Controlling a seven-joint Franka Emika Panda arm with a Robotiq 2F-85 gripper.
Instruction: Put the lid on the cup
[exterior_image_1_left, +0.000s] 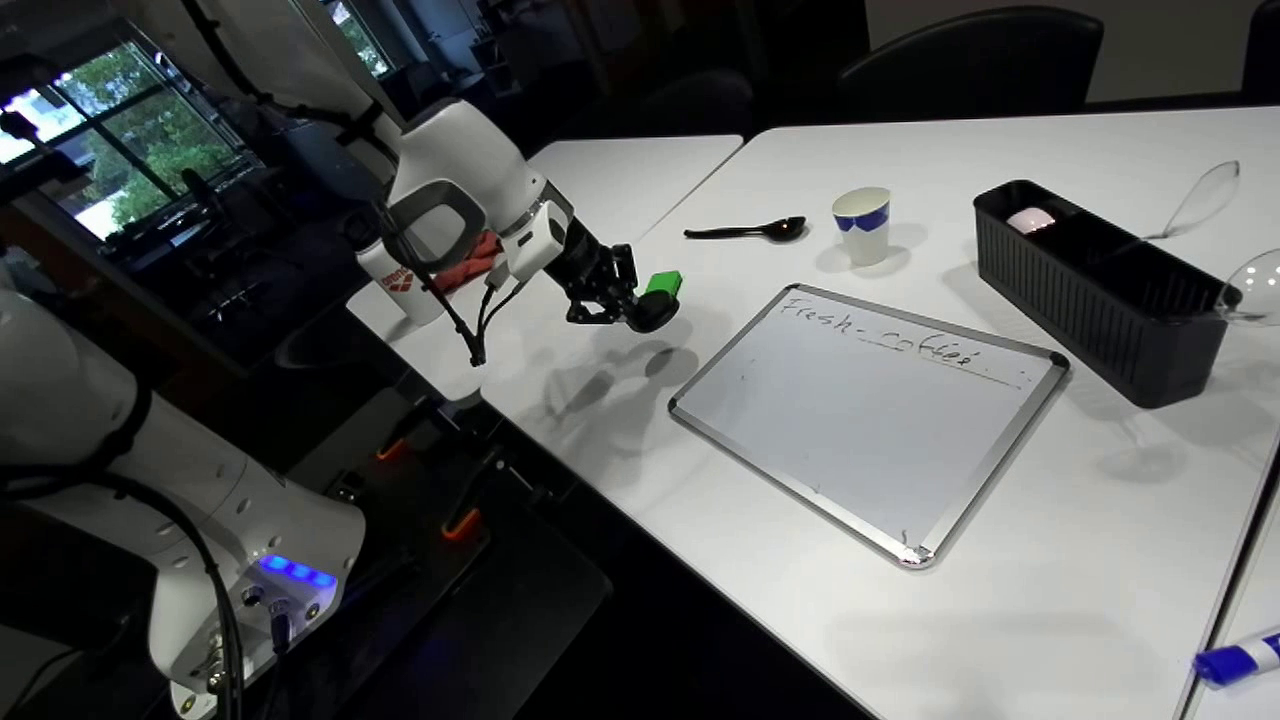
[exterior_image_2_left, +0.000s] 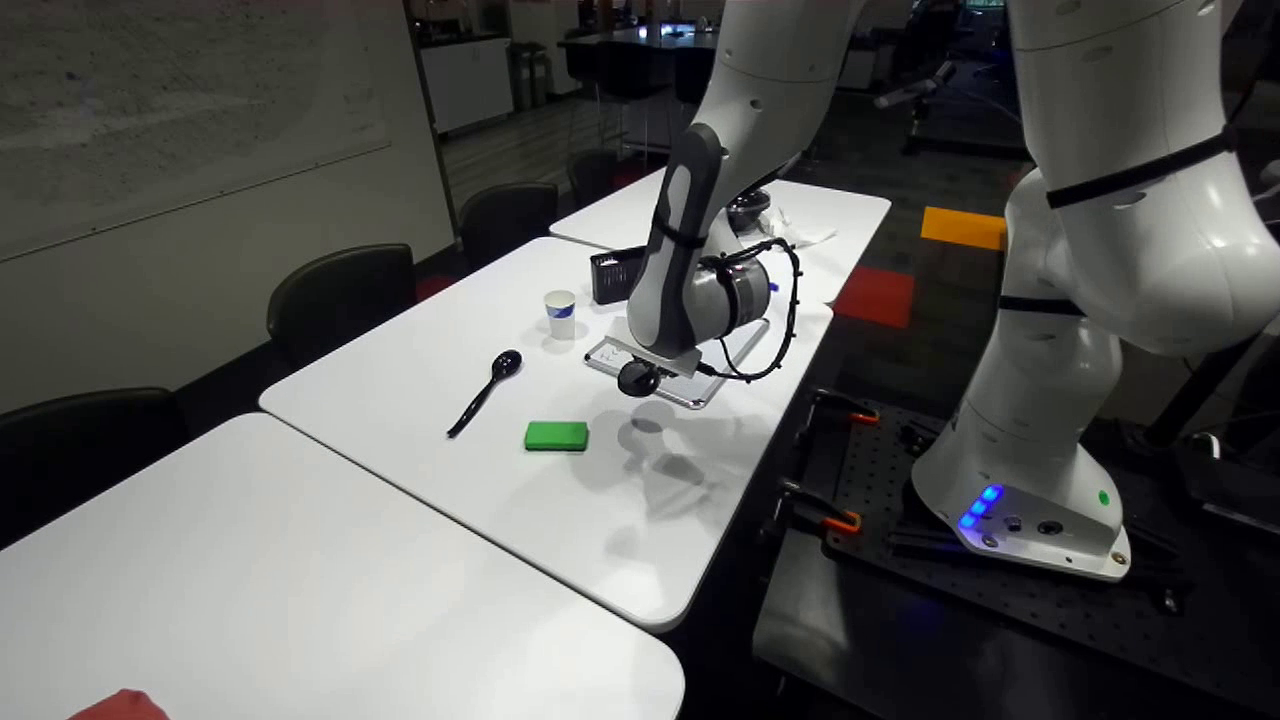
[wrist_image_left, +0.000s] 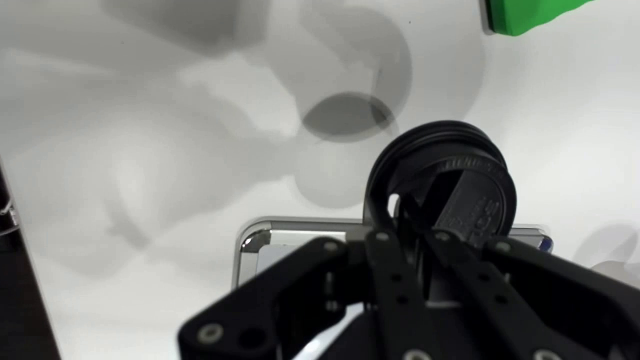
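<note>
The lid (wrist_image_left: 450, 170) hangs tilted above the table (exterior_image_2_left: 540, 505), on the robot's side of the cup, its rim pinched between the fingers of the gripper (wrist_image_left: 410, 225). The cup (exterior_image_1_left: 862, 235) stands upright, mouth up, well apart from the lid and nearer the edge lined with chairs (exterior_image_1_left: 970, 60). A whiteboard (exterior_image_1_left: 850, 420) lies flat toward the robot's edge, one corner near the line between lid and cup. Past it, toward the far short edge, stands a black bin (exterior_image_1_left: 1080, 305) with a pinkish thing (exterior_image_1_left: 1030, 219) inside. A green block (exterior_image_2_left: 556, 435) and a spoon (exterior_image_2_left: 485, 395) lie toward the opposite short edge, the spoon nearer the chairs.

In an exterior view the lid overlaps the block (exterior_image_1_left: 665, 283); in an exterior view bare table shows between block and lid (exterior_image_2_left: 638, 378). Raised lettering on the lid shows in the wrist view alone. Handwriting (exterior_image_1_left: 900, 345) on the whiteboard is readable in an exterior view; in an exterior view the arm (exterior_image_2_left: 680, 250) covers much of the board and part of the bin.
</note>
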